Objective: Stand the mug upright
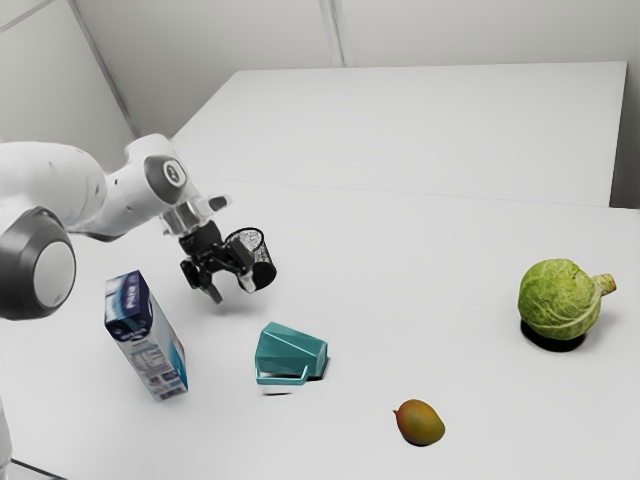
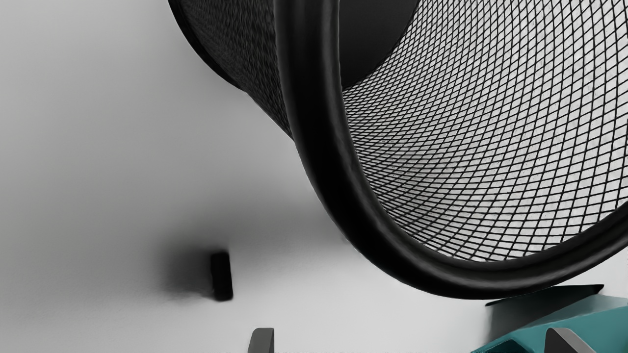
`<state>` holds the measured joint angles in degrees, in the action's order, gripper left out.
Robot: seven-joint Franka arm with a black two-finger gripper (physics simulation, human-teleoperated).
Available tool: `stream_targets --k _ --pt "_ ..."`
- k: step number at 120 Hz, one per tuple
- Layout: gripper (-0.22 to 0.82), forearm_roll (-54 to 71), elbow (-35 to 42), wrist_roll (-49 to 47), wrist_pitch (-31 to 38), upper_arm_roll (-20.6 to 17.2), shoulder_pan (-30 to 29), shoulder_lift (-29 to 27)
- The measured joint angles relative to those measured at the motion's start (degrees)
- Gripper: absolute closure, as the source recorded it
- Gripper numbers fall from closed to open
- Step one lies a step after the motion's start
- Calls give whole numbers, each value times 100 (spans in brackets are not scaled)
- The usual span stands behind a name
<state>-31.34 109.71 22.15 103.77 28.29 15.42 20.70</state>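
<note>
The teal mug (image 1: 290, 350) lies on its side on the table, its handle toward the exterior view's bottom edge. My gripper (image 1: 232, 289) is low over the table beside the black mesh cup, apart from the mug. In the wrist view, the gripper (image 2: 412, 340) has its two fingertips wide apart with nothing held between them. Part of the mug (image 2: 596, 321) appears behind one fingertip, partly covered by that finger and cut off by the picture's edge.
A black mesh cup (image 1: 262, 274) (image 2: 319, 122) stands close by the gripper. A carton (image 1: 150, 340) is toward the exterior view's left. A mango (image 1: 420, 423) and a cabbage (image 1: 560, 300) lie toward its right. A small black piece (image 2: 222, 275) shows against the table.
</note>
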Motion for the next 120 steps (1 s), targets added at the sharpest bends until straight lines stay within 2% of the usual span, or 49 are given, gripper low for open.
stream_targets --k 43,120 --pt "0 -263 155 -76 -13 62 233 49" --pt "0 -556 571 -345 -650 211 696 -402"
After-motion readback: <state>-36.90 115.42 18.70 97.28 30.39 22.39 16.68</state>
